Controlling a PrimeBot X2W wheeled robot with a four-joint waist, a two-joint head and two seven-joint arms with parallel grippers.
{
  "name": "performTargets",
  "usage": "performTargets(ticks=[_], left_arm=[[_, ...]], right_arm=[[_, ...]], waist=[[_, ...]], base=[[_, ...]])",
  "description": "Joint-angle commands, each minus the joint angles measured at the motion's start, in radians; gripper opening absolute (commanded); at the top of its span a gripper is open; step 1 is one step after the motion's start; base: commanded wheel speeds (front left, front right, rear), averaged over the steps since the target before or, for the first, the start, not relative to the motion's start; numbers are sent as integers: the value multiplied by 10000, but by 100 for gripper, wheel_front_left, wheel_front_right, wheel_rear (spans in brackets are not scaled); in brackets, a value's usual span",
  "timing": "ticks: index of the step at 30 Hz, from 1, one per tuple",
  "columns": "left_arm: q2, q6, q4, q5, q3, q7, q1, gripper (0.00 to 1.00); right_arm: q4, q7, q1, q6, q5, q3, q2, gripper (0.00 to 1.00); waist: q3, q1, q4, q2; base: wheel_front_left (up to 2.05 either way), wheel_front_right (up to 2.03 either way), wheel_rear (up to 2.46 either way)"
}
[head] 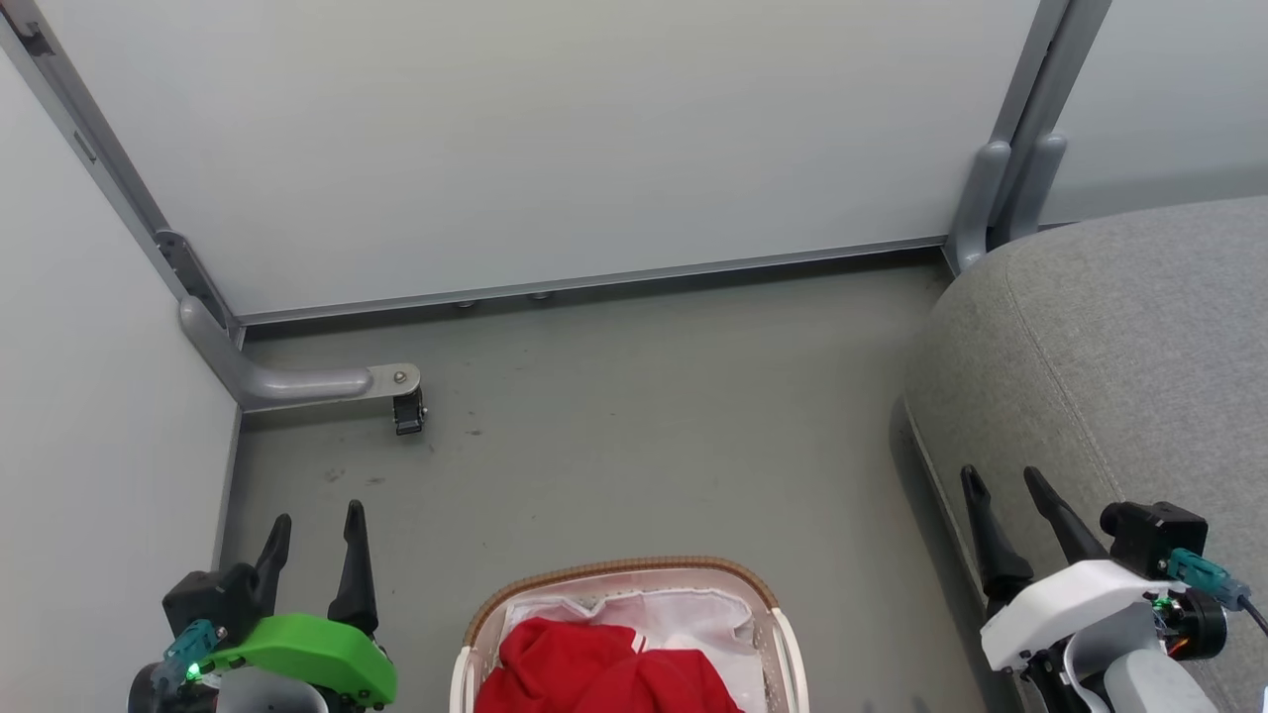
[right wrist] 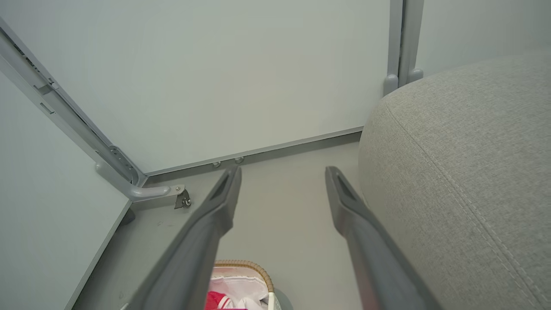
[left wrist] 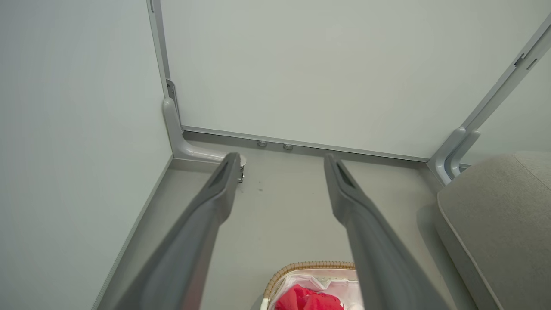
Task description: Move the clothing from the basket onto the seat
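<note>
My left pincer [head: 317, 517] hangs above the floor [head: 644, 416], fingers spread, pointing forward, holding nothing. My right pincer [head: 1003, 477] is spread and empty too, at the seat's [head: 1119, 337] edge. The clothing [head: 594, 668] lies in the basket [head: 614, 568] between them.

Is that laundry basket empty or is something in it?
Not empty: red clothing lies bunched on the white liner inside the basket. How much, cannot tell: the basket is cropped.
</note>
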Motion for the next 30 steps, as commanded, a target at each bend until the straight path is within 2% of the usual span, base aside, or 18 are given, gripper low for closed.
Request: performTargets(ticks=[1,30], left_arm=[[68,31,-40,271,33,-90,-201,100],[-225,-56,18,2594,94,-646,3,100]], right_arm=[[-8,-102,-213,3,-246,-55,-63,100],[186,-677,-220,2,-2565,-208,177,100]], waist=[[8,0,0,0],[263,0,13,0]], base=[[0,0,0],[0,0,0]])
